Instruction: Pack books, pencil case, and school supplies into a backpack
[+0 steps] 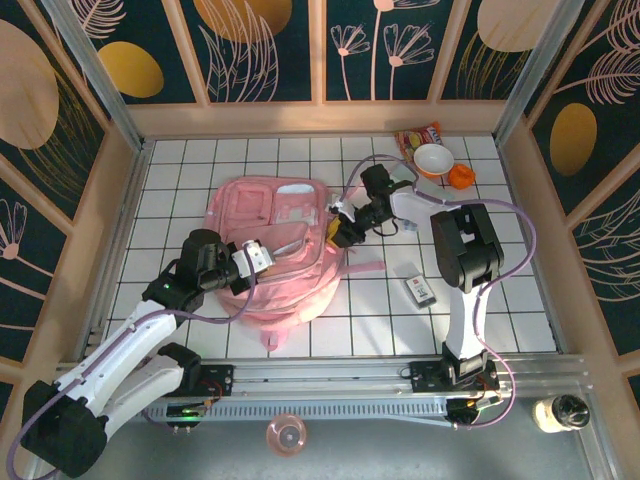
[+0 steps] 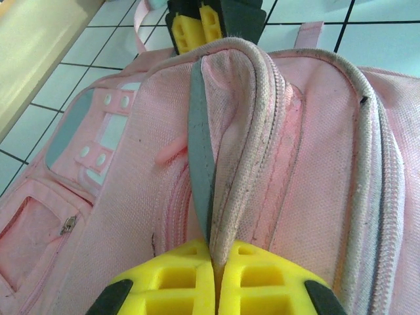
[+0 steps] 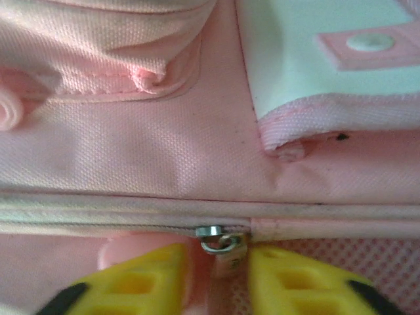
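Note:
The pink backpack (image 1: pixel 268 262) lies flat in the middle of the tiled table. My left gripper (image 1: pixel 257 258) is shut on a raised fold of its zipper rim (image 2: pixel 226 164), near the bag's middle. My right gripper (image 1: pixel 339 229) is at the bag's right edge. Its yellow fingers (image 3: pixel 147 275) stand close on either side of the metal zipper pull (image 3: pixel 222 240), closing on it. A small dark school-supplies item with a white label (image 1: pixel 420 291) lies on the tiles right of the bag. The books and the pencil case are out of view.
A white bowl (image 1: pixel 433 160), a small orange object (image 1: pixel 461 177) and a red snack packet (image 1: pixel 417 134) sit at the back right. A bottle (image 1: pixel 560 412) stands on the front rail at the right. Wooden walls (image 1: pixel 115 200) border the table.

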### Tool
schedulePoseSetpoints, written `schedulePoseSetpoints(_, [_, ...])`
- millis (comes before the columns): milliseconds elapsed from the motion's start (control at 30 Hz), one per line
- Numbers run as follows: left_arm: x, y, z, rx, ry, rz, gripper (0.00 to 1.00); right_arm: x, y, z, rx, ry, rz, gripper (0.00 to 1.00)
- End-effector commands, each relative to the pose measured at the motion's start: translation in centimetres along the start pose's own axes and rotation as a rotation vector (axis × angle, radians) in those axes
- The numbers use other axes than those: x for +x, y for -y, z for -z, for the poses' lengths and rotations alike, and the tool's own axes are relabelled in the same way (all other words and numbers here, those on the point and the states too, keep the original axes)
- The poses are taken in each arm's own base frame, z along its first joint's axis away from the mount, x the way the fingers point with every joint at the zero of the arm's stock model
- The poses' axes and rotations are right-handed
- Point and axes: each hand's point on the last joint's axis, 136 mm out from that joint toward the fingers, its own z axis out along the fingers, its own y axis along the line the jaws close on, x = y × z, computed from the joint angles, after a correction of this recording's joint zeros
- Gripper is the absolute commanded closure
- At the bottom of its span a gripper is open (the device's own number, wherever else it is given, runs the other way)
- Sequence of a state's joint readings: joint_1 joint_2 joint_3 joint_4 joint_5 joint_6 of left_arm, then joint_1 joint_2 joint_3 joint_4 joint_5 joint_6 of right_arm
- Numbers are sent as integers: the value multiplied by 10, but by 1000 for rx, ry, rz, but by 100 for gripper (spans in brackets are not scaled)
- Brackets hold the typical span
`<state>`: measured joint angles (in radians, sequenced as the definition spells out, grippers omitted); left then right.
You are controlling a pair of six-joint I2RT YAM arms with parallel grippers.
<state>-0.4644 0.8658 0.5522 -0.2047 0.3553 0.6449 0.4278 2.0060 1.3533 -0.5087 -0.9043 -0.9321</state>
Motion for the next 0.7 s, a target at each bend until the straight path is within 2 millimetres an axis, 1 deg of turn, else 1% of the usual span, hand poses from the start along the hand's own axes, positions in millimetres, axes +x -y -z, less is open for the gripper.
schedulePoseSetpoints(0, [-61, -31, 14, -96, 188, -64, 100, -20, -25, 6, -72, 44, -2, 90])
schedulePoseSetpoints(33, [-58, -35, 12, -109, 173, -57, 100, -22, -28, 9, -71, 52, 2, 95])
schedulePoseSetpoints(100, [-50, -41, 7, -135, 129, -31, 100, -29, -33, 16, -57, 68, 3, 100])
schedulePoseSetpoints(200, [-37, -49, -1, -154, 50, -9, 100, -39, -43, 24, -45, 99, 9, 100])
schedulePoseSetpoints(267, [-34, -52, -3, -162, 28, 0, 100, -45, -47, 29, -33, 118, 12, 100])
schedulePoseSetpoints(433, [-28, -64, -6, -216, -16, 25, 100, -52, -61, 29, -30, 116, -1, 100])
schedulePoseSetpoints(567, [-21, -79, -9, -279, -56, 89, 100, -53, -64, 22, 1, 66, -82, 100])
schedulePoseSetpoints(667, [-16, -91, -9, -345, -81, 133, 100, -55, -72, 23, -43, 66, -189, 100])
